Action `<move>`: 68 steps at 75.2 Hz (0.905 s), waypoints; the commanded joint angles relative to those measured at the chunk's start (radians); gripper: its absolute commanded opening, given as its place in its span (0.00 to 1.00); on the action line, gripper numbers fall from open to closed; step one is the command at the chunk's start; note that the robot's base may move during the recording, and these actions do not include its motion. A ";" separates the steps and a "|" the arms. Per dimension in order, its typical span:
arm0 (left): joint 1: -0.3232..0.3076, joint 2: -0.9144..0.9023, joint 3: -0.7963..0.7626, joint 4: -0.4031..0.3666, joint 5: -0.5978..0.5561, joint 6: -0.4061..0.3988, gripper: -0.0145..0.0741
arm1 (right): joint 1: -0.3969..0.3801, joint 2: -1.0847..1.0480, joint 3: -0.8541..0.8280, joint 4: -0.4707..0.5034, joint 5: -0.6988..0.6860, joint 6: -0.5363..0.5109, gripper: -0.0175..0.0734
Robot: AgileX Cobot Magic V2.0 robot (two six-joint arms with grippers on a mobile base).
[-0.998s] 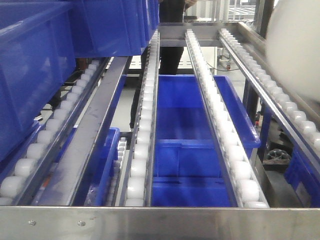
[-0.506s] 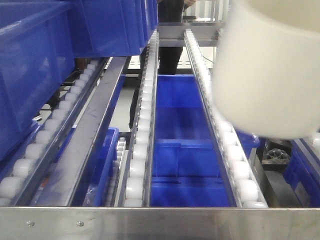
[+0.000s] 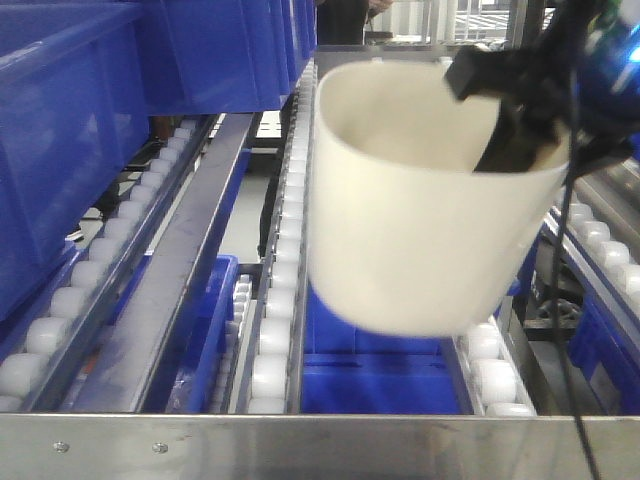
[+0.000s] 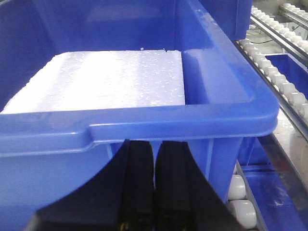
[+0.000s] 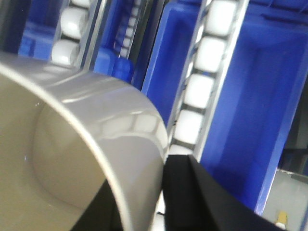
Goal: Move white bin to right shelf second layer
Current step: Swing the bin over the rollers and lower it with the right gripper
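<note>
One white bin (image 3: 410, 240), now leftward, mouth visible.

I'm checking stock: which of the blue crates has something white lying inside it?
The blue crate right in front of the left pincer: a white foam-like slab covers its floor. The lower blue crate beneath the roller rails looks bare inside.

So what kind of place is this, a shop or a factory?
Most likely a factory or warehouse storage area. Steel flow-rack lanes lined with small white rollers run back from a riveted front bar, blue plastic crates sit on and below them, and a robot arm carries a white bin over them.
</note>
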 commanded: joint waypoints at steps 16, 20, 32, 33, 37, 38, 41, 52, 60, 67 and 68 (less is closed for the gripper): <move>-0.006 -0.014 0.037 0.000 -0.087 -0.005 0.26 | 0.014 -0.001 -0.037 -0.001 -0.062 -0.010 0.25; -0.006 -0.014 0.037 0.000 -0.087 -0.005 0.26 | 0.014 0.005 -0.037 -0.003 -0.059 -0.010 0.25; -0.006 -0.014 0.037 0.000 -0.087 -0.005 0.26 | 0.014 0.025 -0.033 -0.009 -0.053 -0.010 0.25; -0.006 -0.014 0.037 0.000 -0.087 -0.005 0.26 | 0.014 0.027 -0.033 -0.009 -0.053 -0.010 0.25; -0.006 -0.014 0.037 0.000 -0.087 -0.005 0.26 | 0.014 0.036 -0.032 -0.009 -0.048 -0.010 0.25; -0.006 -0.014 0.037 0.000 -0.087 -0.005 0.26 | 0.014 0.039 -0.032 -0.009 -0.046 -0.010 0.25; -0.006 -0.014 0.037 0.000 -0.087 -0.005 0.26 | 0.014 0.043 -0.032 -0.009 -0.046 -0.010 0.25; -0.006 -0.014 0.037 0.000 -0.087 -0.005 0.26 | 0.014 0.058 -0.032 -0.010 -0.046 -0.010 0.25; -0.006 -0.014 0.037 0.000 -0.087 -0.005 0.26 | 0.014 0.068 -0.031 -0.017 -0.046 -0.010 0.25; -0.006 -0.014 0.037 0.000 -0.087 -0.005 0.26 | 0.014 0.080 -0.021 -0.017 -0.052 -0.010 0.25; -0.006 -0.014 0.037 0.000 -0.087 -0.005 0.26 | 0.014 0.081 -0.018 -0.017 -0.054 -0.010 0.25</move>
